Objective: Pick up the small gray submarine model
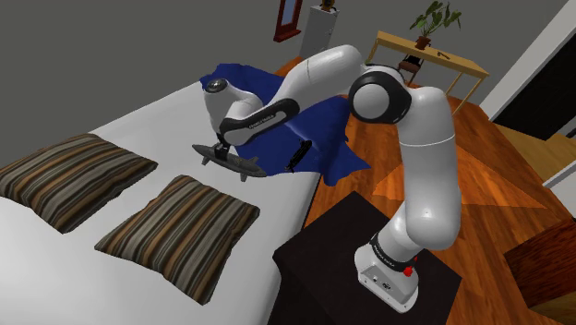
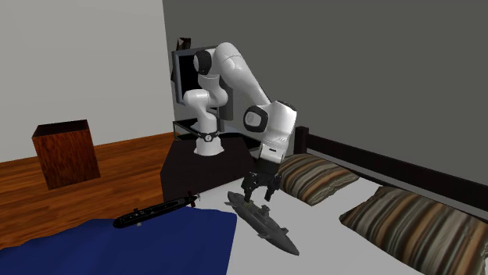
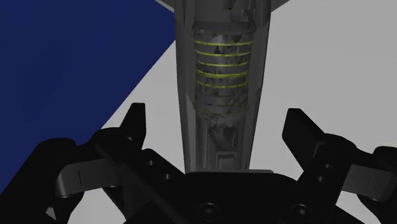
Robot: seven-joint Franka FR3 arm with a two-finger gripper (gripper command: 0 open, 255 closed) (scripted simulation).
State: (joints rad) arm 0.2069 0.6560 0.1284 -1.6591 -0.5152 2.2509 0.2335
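Distinctly long, dark-grey, yellow-ringed submarine (image 3: 219, 95)

Dark grey, that submarine (image 1: 235, 164), and thin yellow-green rings ran around its hull. The gripper (image 1: 222, 148) was black all over, and the arm (image 1: 425, 138) was white with dark joints. The bed (image 1: 138, 120) showed a pale grey-white. On the bed lay a deep blue blanket (image 1: 328, 138), plain, and a second submarine (image 1: 298, 154), this one black. The pillows (image 1: 69, 175) on the bed wore stripes of brown, tan and near-black. Beside the bed the stand (image 1: 323, 240) was black, the floor (image 1: 498, 185) was orange-brown wood, and a box (image 2: 66, 152) showed reddish brown.
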